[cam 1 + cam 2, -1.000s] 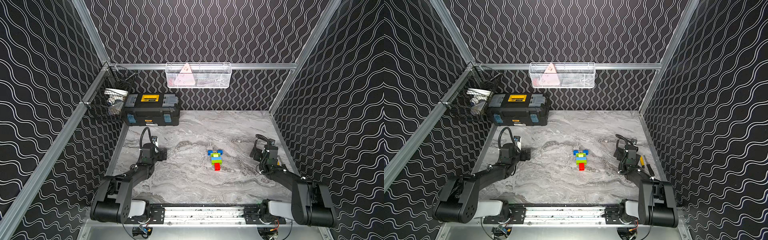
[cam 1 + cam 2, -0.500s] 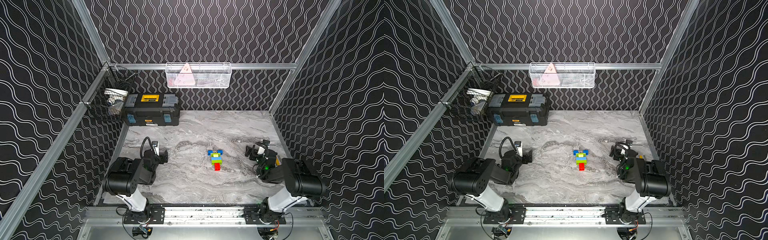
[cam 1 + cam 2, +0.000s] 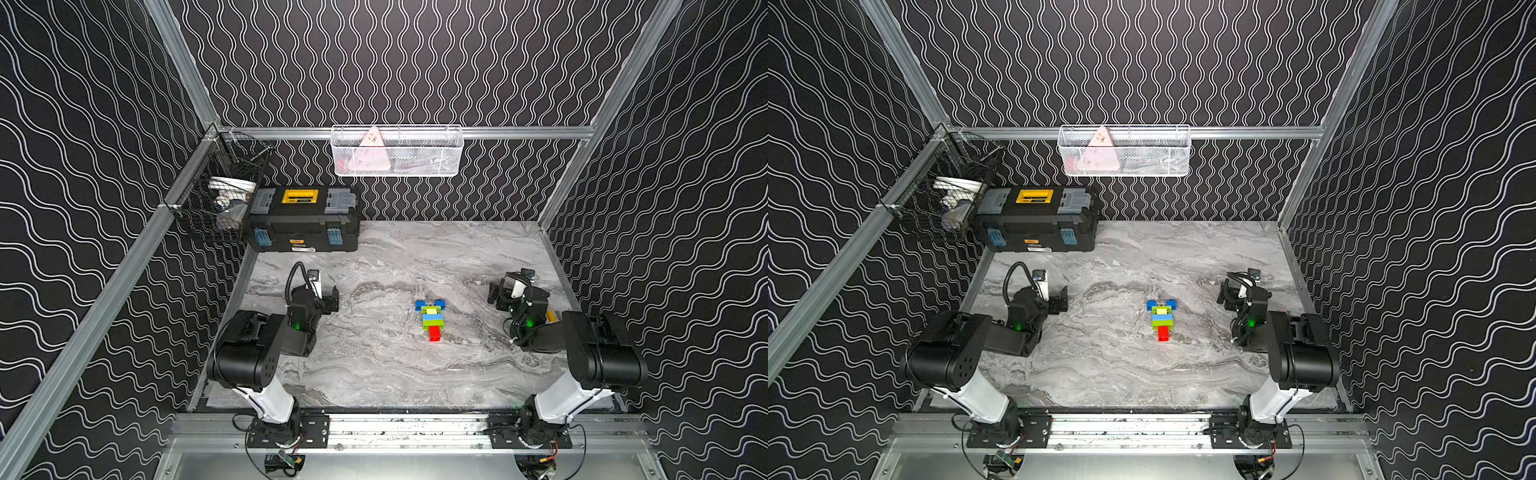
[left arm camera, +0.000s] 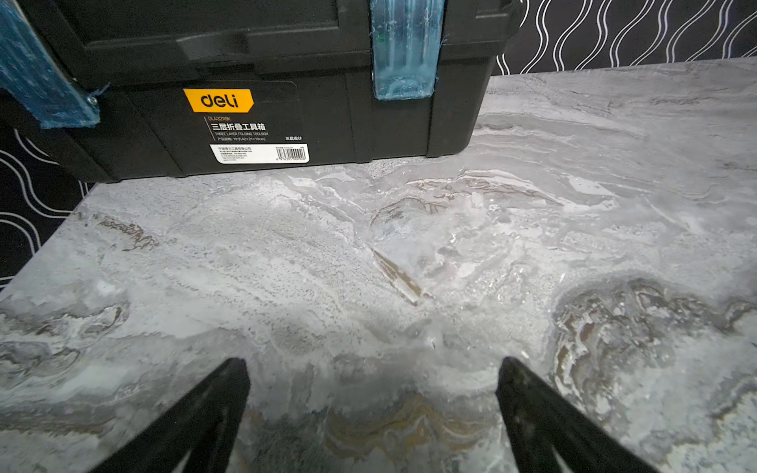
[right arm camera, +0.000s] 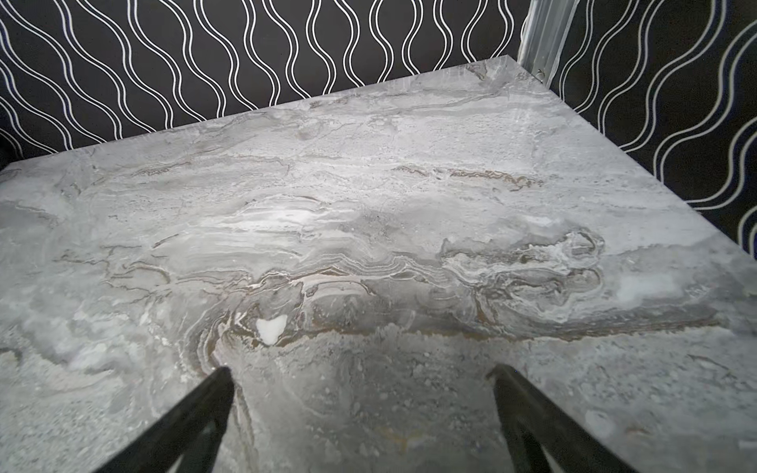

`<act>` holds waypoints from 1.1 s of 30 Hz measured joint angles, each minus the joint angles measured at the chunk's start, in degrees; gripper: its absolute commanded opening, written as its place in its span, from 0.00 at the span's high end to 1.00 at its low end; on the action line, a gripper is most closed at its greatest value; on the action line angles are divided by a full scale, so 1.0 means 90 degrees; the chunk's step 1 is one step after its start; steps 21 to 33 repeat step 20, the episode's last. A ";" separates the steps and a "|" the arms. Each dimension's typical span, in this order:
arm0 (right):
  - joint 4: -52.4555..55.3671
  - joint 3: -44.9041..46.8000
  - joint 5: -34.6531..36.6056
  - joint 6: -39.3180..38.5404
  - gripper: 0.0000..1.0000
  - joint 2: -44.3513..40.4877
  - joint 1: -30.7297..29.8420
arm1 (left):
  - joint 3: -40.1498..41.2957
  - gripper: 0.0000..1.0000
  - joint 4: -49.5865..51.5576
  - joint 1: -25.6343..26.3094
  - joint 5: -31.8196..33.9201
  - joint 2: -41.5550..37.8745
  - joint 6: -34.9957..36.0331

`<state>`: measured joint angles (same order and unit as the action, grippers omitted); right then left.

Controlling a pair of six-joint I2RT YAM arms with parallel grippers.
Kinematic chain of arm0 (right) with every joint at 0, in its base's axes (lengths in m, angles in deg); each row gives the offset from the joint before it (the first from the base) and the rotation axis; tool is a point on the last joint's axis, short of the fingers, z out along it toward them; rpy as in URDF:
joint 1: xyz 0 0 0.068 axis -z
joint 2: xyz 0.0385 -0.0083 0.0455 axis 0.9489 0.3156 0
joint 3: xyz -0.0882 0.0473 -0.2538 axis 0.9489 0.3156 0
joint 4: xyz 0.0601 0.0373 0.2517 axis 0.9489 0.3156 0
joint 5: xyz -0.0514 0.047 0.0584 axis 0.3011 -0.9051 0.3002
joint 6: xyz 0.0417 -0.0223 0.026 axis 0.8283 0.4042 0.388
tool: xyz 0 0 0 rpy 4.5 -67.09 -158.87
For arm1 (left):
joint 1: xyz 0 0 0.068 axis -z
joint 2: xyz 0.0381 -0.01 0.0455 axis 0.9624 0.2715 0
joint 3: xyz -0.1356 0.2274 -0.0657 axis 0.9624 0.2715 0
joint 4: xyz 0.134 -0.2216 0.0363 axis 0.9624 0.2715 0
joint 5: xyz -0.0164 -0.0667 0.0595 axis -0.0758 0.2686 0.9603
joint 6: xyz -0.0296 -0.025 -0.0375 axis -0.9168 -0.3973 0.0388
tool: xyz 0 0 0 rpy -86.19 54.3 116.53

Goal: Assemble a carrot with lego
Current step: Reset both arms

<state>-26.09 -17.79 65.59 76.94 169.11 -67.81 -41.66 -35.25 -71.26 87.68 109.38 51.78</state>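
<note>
Tapered carrot (image 3: 431,318) of stacked multicoloured plastic bricks lies mid-frame on grey marbled counter (image 3: 374,374): likely light, stiff, best pinched across flanks; left claw (image 4: 375,364) and right claw (image 5: 360,372) open, empty.

Both top views overlook the whole table (image 3: 374,374) from high front; wrist views skim it closely.
</note>
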 measured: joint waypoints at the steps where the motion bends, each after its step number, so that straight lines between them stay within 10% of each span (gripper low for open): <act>1: 0.0000 0.0005 0.0022 0.0000 0.00 0.0002 0.0000 | 0.0005 0.01 0.0000 0.0000 0.0002 0.0000 0.0000; 33: 0.0007 0.0000 0.0090 -0.0005 0.00 0.0002 -0.0036 | 0.0005 0.01 0.0000 0.0000 0.0005 0.0000 0.0000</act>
